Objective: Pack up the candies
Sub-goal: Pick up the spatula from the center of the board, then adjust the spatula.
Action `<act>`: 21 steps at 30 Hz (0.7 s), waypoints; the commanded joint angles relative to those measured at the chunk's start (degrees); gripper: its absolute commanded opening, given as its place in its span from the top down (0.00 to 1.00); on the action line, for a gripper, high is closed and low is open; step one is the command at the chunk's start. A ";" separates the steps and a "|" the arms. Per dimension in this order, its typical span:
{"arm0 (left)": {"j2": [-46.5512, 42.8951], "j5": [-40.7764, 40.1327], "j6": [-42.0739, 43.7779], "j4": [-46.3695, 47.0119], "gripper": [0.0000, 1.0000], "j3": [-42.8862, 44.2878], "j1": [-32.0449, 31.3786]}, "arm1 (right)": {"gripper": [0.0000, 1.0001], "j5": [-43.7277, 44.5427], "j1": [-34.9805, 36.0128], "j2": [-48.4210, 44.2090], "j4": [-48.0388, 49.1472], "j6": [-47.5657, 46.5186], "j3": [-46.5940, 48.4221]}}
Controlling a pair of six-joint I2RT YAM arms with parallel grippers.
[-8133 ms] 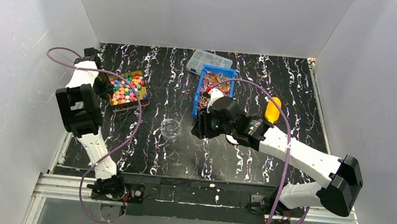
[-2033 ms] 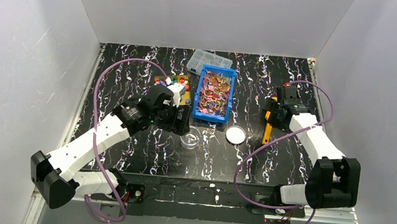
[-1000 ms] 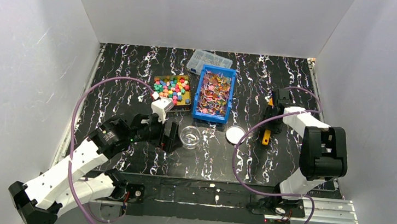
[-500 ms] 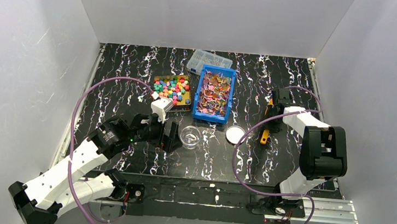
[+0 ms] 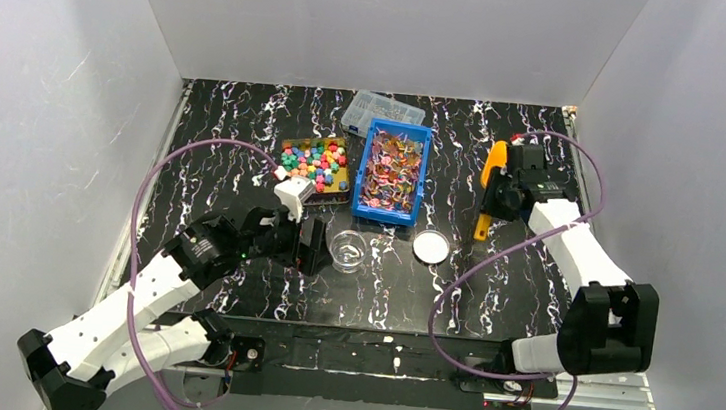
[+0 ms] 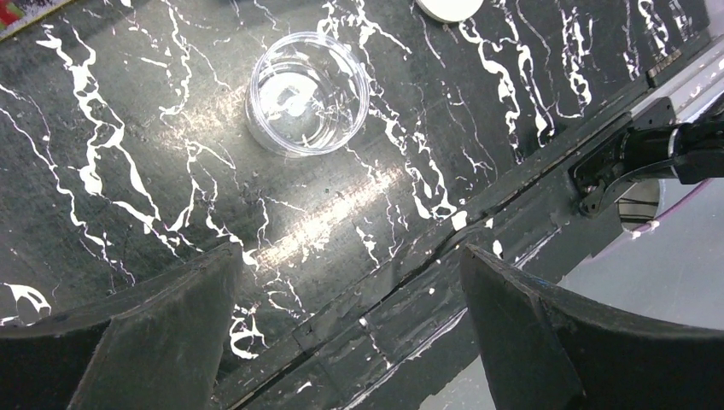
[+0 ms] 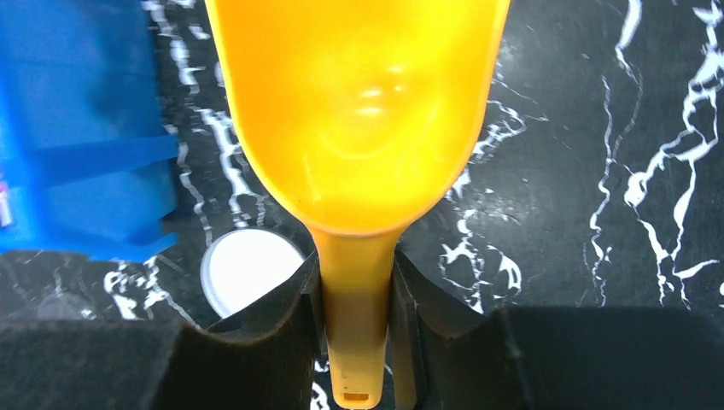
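Lifting the scoop (image 7: 359, 128) off the table
Our right gripper (image 7: 356, 286) has just clamped its handle; our left gripper (image 6: 350, 265) gapes near the jar (image 6: 307, 104); candies (image 5: 390, 173) wait in the bin (image 5: 362, 180), so scooping comes next

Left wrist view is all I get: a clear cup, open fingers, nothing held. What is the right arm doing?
Observer: The right gripper is shut on the handle of a scoop.
Operator: Is the scoop over any candies?
Observer: No, it is off to the side of the blue bin, above the table.
Operator: What is in that bin?
Observer: Wrapped candies fill it.
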 commanded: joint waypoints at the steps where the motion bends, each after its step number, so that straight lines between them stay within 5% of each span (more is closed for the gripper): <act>1: 2.37 -1.04 -1.15 -1.69 0.02 2.76 -0.21 | 0.99 -0.16 5.31 -3.44 -3.26 -1.73 5.40; 13: 9.09 -1.05 -1.56 -10.04 0.02 16.59 0.37 | 0.99 -2.18 19.00 -7.91 -5.74 -7.15 10.30; 21: 11.59 10.62 -2.02 -13.46 0.02 23.90 7.81 | 0.99 -2.33 28.85 -10.03 -7.27 -12.10 11.26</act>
